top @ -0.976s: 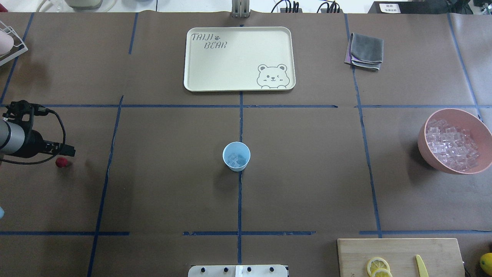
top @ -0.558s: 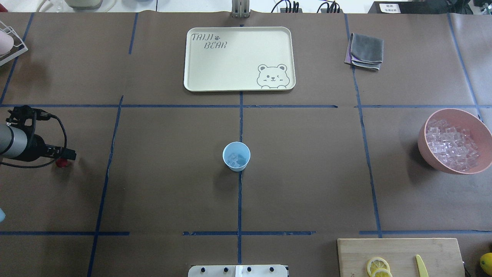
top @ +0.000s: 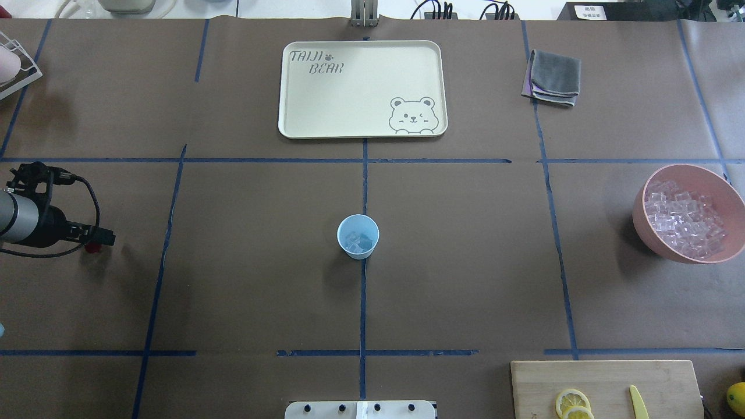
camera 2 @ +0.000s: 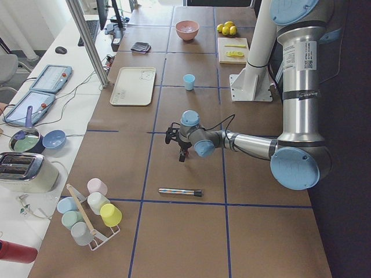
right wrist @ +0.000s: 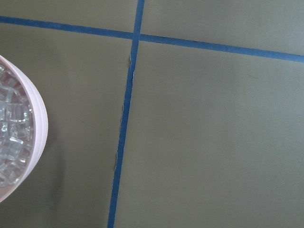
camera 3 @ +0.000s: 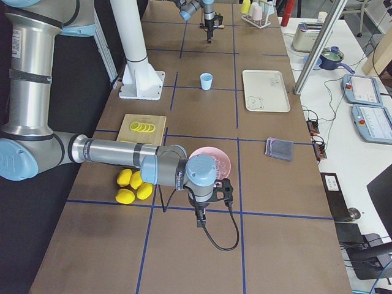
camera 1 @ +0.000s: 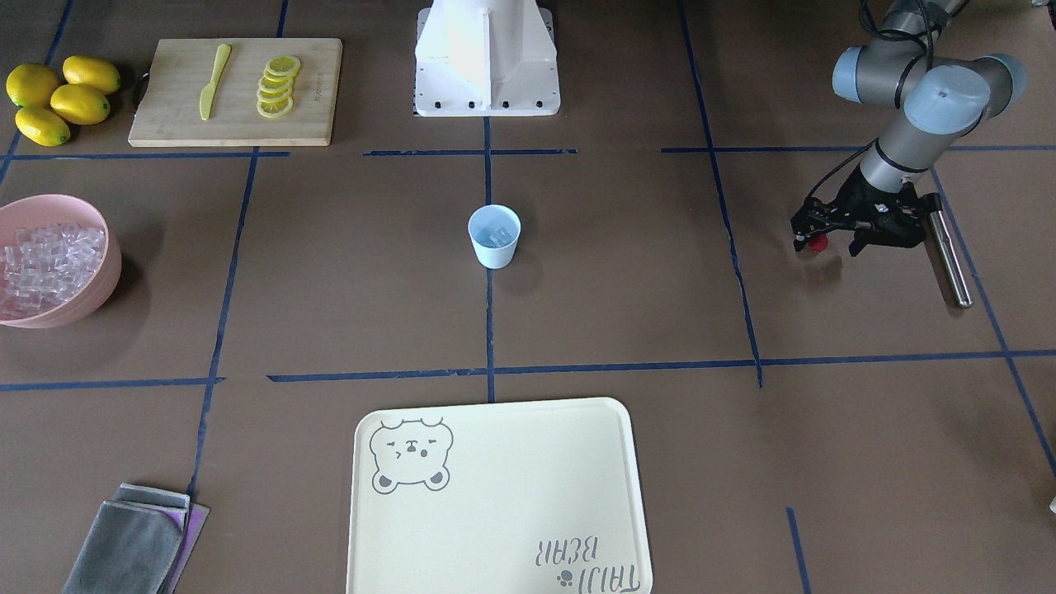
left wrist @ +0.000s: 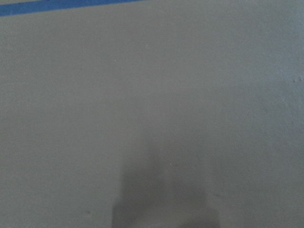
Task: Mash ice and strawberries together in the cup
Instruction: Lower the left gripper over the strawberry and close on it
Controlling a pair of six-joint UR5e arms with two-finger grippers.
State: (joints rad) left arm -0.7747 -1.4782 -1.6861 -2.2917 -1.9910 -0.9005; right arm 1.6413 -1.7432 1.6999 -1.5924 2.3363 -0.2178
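Observation:
The pale blue cup (top: 358,249) stands upright at the table's middle with a few clear ice cubes (top: 355,238) in it; it also shows in the front view (camera 1: 494,247). The small dark red strawberry (camera 1: 817,242) lies on the table at the robot's far left, mostly hidden under the gripper in the overhead view (top: 91,248). My left gripper (camera 1: 825,245) is low over it, its fingers apart on either side of the strawberry. My right gripper (camera 3: 199,215) shows only in the exterior right view, low beside the pink bowl; I cannot tell whether it is open or shut.
A pink bowl (top: 646,233) full of ice sits at the right. A steel rod (camera 1: 947,260) lies close beside the left gripper. A cream tray (top: 285,87), a grey cloth (top: 556,75), and a cutting board (top: 605,378) with lemon slices and a knife ring the table.
My left gripper has shifted toward the strawberry and come down over it, so the red piece, plainly visible before, is now mostly covered. The cup has not moved.

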